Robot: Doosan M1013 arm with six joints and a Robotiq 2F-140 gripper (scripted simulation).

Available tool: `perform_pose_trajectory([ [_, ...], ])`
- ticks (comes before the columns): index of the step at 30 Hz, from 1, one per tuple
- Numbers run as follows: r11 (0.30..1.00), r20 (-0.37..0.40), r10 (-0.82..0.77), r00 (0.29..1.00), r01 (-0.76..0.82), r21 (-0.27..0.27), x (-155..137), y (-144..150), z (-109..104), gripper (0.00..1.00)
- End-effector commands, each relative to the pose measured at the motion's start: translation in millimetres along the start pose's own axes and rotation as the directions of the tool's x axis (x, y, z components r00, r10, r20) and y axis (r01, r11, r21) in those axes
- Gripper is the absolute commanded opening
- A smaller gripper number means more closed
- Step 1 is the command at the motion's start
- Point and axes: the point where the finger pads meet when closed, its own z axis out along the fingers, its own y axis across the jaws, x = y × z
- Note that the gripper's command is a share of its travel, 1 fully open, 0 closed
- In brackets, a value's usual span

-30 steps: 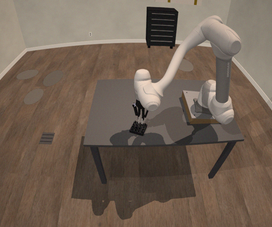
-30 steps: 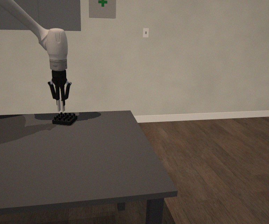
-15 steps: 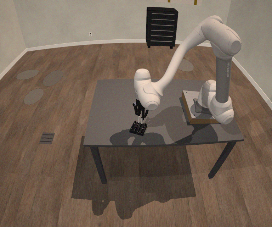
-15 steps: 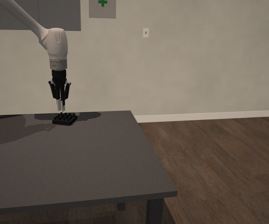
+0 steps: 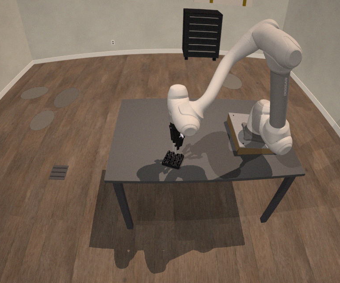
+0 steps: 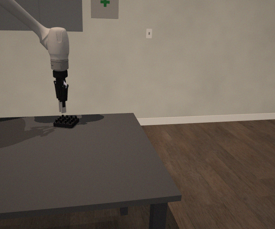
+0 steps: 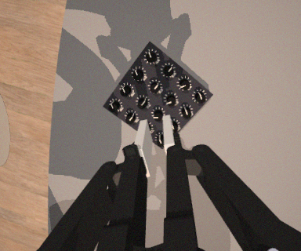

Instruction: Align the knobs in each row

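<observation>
The black knob box (image 5: 171, 166) (image 6: 63, 126) (image 7: 140, 88) lies flat on the table, its knobs facing up in a four-by-four grid. In the wrist view it is turned like a diamond. The knobs along its upper-left edge, such as the top corner knob (image 7: 151, 56) and the left corner knob (image 7: 115, 105), have lines toward the upper left. Printed names are too small to read, and no socket can be made out. My gripper (image 5: 174, 151) (image 6: 61, 112) (image 7: 157, 129) stands above the box, open by a narrow gap with nothing between its pale fingertips. The fingers partly hide knobs near the bottom corner.
The grey table (image 5: 143, 121) (image 6: 95, 167) (image 7: 258, 70) carries the box near one long edge. The arm's base plate (image 5: 236, 128) stands farther right on it in the top view. Shadows of the arm fall around the box. A black drawer cabinet (image 5: 201, 33) stands by the wall.
</observation>
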Motion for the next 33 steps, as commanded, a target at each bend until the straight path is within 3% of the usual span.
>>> perform_pose_trajectory([
  [1, 0.997, 0.004, 0.080, 0.997, -0.080, -0.011, 0, 0, -1, 0.12],
  [2, 0.983, 0.003, 0.184, 0.983, -0.184, -0.011, 0, 0, -2, 0.12],
  [9, 0.908, 0.000, 0.419, 0.908, -0.419, -0.012, 0, 0, -5, 0.12],
  [16, 0.766, -0.003, 0.643, 0.766, -0.643, -0.011, 0, 0, -8, 0.12],
  [18, 0.766, -0.003, 0.643, 0.766, -0.643, -0.011, 0, 0, -8, 0.12],
  [20, 0.674, -0.005, 0.739, 0.674, -0.739, -0.011, 0, 0, -9, 0.12],
  [26, 0.512, -0.007, 0.859, 0.512, -0.859, -0.009, 0, 0, -12, 0.12],
  [33, 0.485, -0.007, 0.875, 0.485, -0.875, -0.009, 0, 0, -12, 0.12],
])
